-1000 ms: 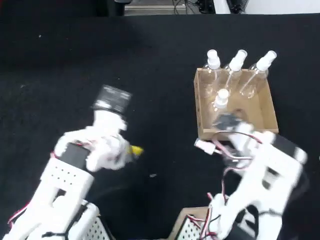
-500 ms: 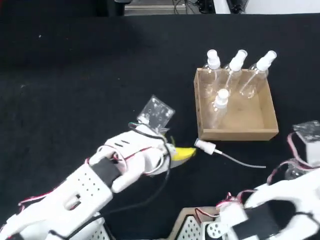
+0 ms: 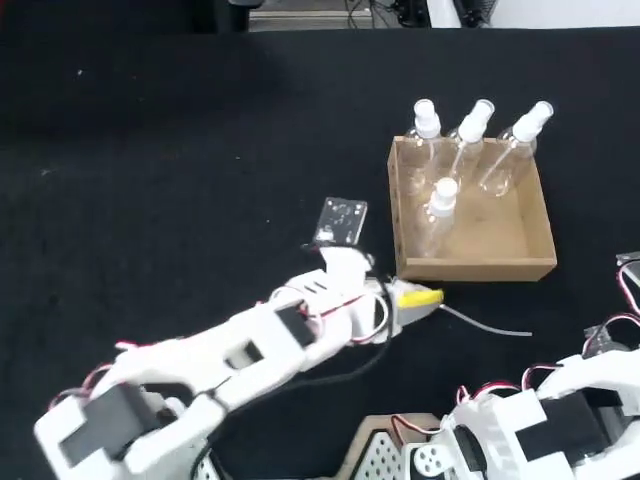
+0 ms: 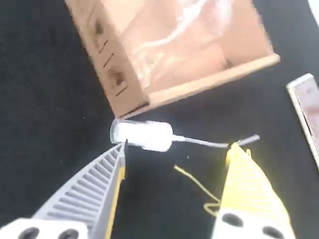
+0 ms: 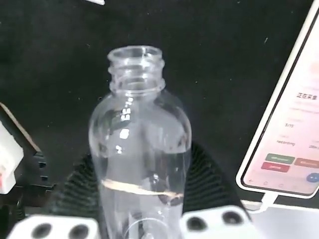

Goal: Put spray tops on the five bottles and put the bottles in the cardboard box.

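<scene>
Just beside the box [image 3: 470, 268] wall lies the last spray top [image 4: 144, 135], its thin tube trailing away. The left gripper [image 4: 177, 149] hangs over it, jaws spread and bracketing it. The right gripper [image 5: 142, 186] is pinching the open-necked bottle [image 5: 139, 129] low on its body. That top looks light and rigid, the tube floppy; I'd grip the white collar, not the tube. 4 capped bottles [image 3: 440, 205] already sit in the box.

- A black table [image 3: 150, 150] runs to its far edge.
- A cardboard box [image 3: 480, 268] sits flat toward the right edge.
- A spray top [image 4: 144, 135] lies on its side just beside the box's near wall, its thin tube trailing toward the right edge.
</scene>
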